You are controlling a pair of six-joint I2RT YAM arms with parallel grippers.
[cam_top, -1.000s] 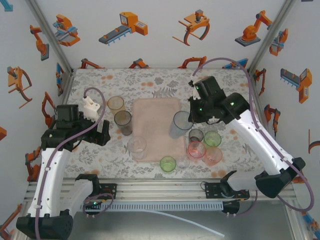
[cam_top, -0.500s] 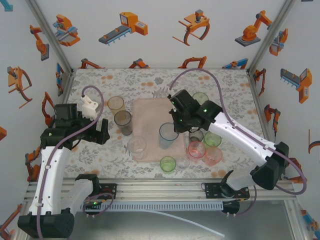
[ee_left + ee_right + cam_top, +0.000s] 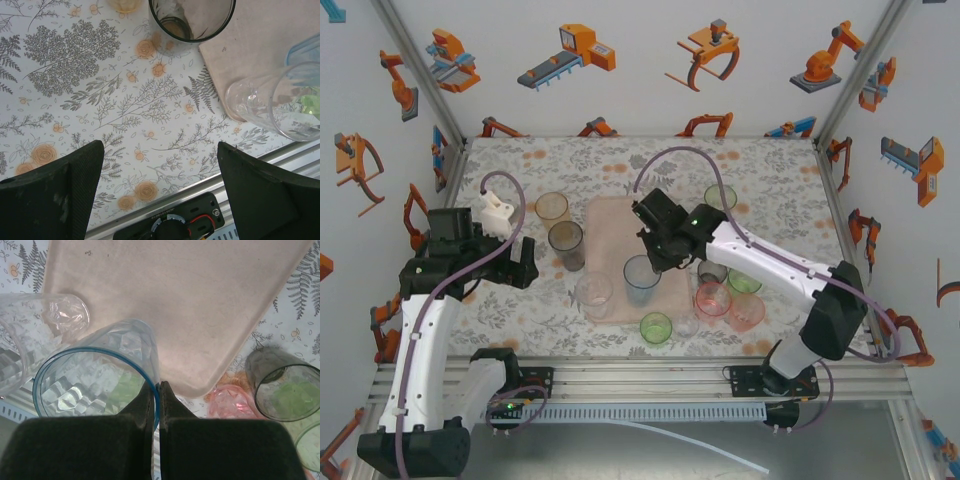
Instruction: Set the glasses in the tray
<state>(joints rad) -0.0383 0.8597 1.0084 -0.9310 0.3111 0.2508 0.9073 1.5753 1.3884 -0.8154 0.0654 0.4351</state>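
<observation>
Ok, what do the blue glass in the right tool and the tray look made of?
The blue glass: clear blue-tinted plastic or glass, glossy and faceted; the background shows through its wall. The tray: matte pale pink, likely plastic; no glare, faint specks.

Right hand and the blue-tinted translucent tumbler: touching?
Touching. The right wrist view shows the right hand shut on the blue-tinted translucent tumbler, its rim wall pinched between both fingers with no gap.
</observation>
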